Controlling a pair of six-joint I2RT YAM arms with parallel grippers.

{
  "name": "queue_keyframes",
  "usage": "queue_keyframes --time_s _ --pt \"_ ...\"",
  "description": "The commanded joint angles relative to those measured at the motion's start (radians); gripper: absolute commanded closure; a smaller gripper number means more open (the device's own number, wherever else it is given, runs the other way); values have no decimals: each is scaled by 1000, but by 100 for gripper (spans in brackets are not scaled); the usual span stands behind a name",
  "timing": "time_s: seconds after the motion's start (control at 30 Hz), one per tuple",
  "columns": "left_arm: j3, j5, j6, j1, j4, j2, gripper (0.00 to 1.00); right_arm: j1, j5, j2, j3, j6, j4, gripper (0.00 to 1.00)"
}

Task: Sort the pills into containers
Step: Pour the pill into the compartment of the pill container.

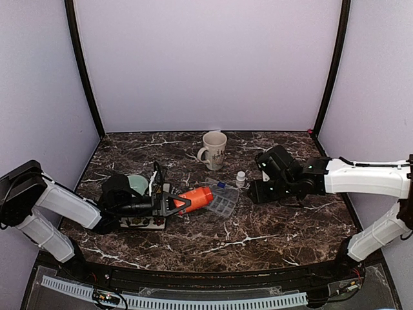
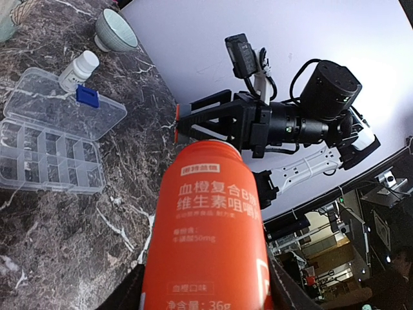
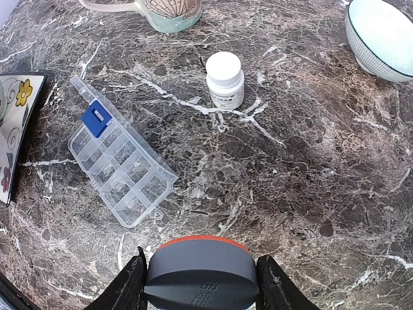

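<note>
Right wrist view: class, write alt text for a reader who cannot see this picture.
The right gripper clamps a grey, orange-rimmed cap at the bottom edge, over a dark marble table. Beyond lie an open clear organiser box with a blue latch, a small white bottle, a mug and a pale bowl.

The bottle is orange with white letters; the cap dark grey. The organiser box is clear, its clasp blue. The tabletop is brown marble, white-veined.
</note>
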Motion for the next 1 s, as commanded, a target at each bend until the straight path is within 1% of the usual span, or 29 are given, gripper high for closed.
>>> queue_keyframes --time_s 0.0,0.33,0.6,0.8,0.97 --pt "-29 -49 -5 -19 129 26 100 -14 16 -30 -17 12 11 100" --pt "-72 -162 -41 -65 290 148 100 -24 14 -54 -38 12 8 100" --pt "-72 -222 -46 -93 328 195 100 -32 6 -61 -43 11 17 100" --pt "-71 -240 -63 -107 394 244 100 -33 5 -57 -38 11 20 100" --pt "-60 -253 -67 -113 399 264 100 -34 9 -56 -33 5 26 100"
